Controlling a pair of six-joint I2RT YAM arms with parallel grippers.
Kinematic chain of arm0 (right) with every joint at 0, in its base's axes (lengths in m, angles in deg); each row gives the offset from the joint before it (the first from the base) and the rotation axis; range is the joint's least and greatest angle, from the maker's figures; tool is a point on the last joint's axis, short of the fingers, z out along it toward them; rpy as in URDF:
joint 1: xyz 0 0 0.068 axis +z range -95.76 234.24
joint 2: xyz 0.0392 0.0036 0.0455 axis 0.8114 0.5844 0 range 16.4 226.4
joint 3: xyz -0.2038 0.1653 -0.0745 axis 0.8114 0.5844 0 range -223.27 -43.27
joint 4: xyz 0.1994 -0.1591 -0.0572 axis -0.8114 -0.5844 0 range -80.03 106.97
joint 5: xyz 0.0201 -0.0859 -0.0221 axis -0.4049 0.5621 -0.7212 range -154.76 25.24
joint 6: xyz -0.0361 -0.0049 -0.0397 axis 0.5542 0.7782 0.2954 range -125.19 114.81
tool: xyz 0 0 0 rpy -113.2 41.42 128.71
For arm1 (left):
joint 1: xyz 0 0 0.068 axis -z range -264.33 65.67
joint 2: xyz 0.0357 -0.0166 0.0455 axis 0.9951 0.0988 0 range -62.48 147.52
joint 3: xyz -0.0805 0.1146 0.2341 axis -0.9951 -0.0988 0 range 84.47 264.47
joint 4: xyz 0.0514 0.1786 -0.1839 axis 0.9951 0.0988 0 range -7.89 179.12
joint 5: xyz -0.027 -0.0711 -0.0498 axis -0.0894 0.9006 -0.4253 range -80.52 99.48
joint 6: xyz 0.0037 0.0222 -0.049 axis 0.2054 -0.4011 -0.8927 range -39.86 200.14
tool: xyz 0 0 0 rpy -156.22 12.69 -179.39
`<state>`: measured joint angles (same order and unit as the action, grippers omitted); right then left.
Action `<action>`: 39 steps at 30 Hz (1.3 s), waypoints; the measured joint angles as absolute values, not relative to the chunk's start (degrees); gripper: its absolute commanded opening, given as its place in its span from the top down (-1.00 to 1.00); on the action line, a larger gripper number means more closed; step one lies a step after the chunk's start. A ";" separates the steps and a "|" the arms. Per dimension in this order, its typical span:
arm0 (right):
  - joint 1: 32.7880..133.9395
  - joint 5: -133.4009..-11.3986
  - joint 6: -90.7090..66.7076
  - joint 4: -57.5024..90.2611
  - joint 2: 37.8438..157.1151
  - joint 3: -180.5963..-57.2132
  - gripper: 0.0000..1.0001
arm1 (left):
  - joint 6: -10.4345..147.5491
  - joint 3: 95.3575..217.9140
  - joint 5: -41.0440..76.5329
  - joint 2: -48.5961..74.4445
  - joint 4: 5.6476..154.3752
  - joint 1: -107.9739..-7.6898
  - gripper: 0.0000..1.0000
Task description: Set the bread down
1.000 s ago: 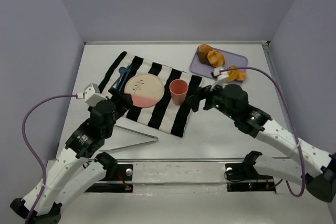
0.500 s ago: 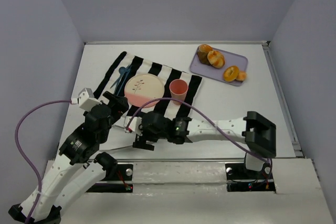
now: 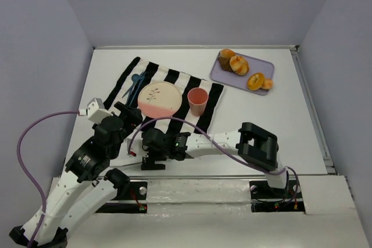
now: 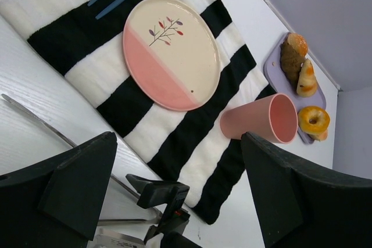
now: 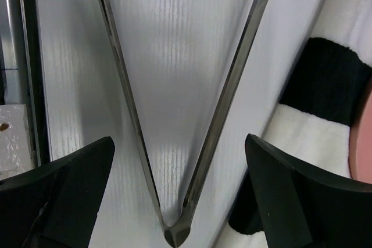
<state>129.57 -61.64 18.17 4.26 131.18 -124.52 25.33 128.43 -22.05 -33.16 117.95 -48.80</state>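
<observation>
Several bread rolls [image 3: 238,64] lie on a lavender tray [image 3: 221,75] at the back right; they also show in the left wrist view [image 4: 290,56]. Metal tongs [image 5: 232,94] lie open in a V on the table, their hinge [image 5: 174,235] between my right gripper's fingers. My right gripper [image 5: 180,201] is open and hovers low over the tongs, near the table's front edge [image 3: 152,156]. My left gripper [image 3: 129,111] is open and empty, above the near left edge of the striped cloth [image 3: 180,126]. The pink-and-cream plate [image 3: 158,98] is empty.
A pink cup [image 3: 197,101] stands on the cloth right of the plate. Blue cutlery [image 3: 135,82] lies on the cloth's far left. The right arm stretches across the front of the table from its base [image 3: 258,146]. Walls close in the table on three sides.
My right arm has swung from near the bread tray down and left to the tongs at the front edge. My left gripper has pulled back slightly toward the near left.
</observation>
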 measured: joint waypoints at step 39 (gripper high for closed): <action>122.90 -79.76 16.94 9.75 141.17 -130.88 -0.01 | 25.16 128.43 -22.96 -33.01 117.99 -48.82 -0.98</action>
<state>122.90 -79.76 16.94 9.75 141.17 -130.88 25.16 128.43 -22.96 -33.01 117.99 -48.82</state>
